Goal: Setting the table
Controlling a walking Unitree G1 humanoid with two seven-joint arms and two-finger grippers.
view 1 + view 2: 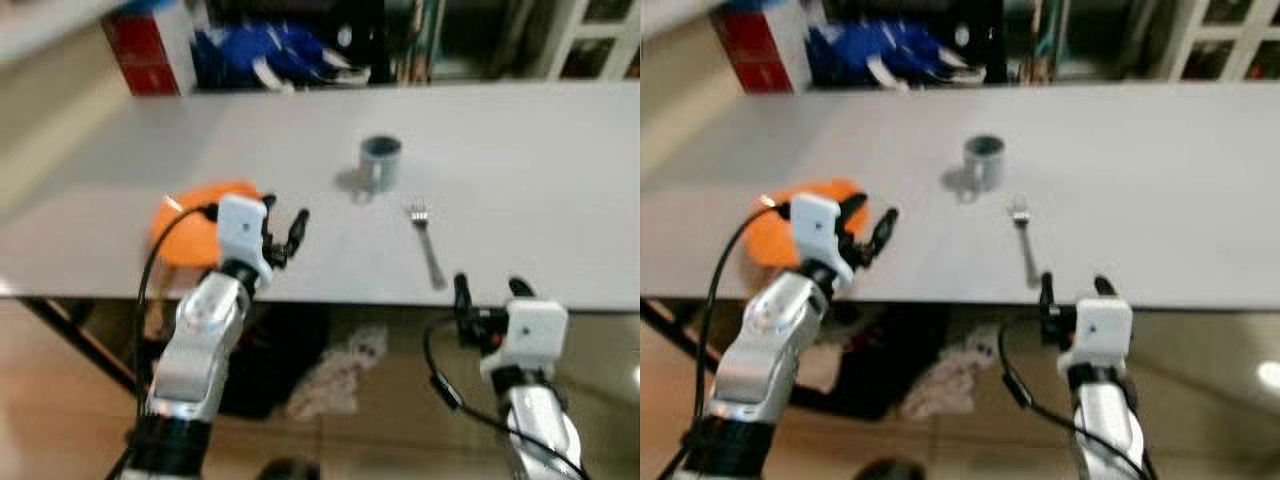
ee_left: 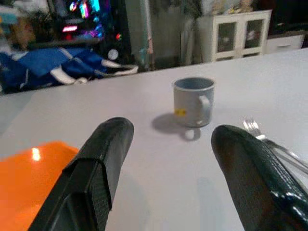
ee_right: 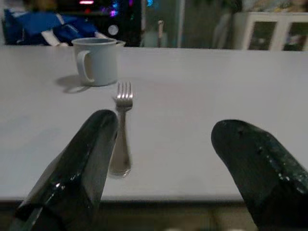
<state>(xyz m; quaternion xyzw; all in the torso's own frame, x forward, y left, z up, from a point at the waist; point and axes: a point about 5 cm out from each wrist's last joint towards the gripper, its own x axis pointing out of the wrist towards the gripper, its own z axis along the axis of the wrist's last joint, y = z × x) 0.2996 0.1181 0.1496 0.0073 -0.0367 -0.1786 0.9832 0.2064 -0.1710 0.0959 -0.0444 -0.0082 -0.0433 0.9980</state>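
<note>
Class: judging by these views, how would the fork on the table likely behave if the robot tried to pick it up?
The fork looks like stiff metal, so it probably won't bend. It lies flat on the table, likely hard to get under. Its shiny handle may slip.

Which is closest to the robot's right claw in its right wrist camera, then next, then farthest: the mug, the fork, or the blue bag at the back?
From the open right gripper:
1. Fork: lies on the white table just ahead, handle end by one finger.
2. Grey mug: stands farther in, beyond the fork's tines.
3. Blue bag: behind the table's far edge.
</note>
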